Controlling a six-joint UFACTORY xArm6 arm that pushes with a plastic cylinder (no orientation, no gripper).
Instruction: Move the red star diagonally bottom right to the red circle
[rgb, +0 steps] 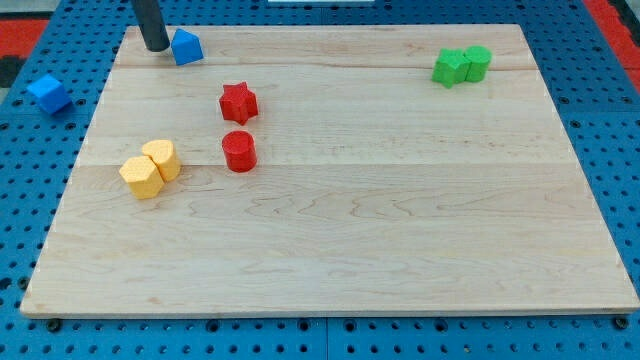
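The red star (238, 102) lies on the wooden board (400, 230) in the upper left part of the view. The red circle (239, 151) stands just below it, a small gap apart. My tip (155, 47) is at the board's top left corner, up and to the left of the red star. It stands right beside a blue block (186, 46), on that block's left side.
Two yellow blocks (150, 169) sit together at the left of the board. Two green blocks (462, 65) sit together at the top right. A second blue block (48, 92) lies off the board on the blue pegboard at the view's left.
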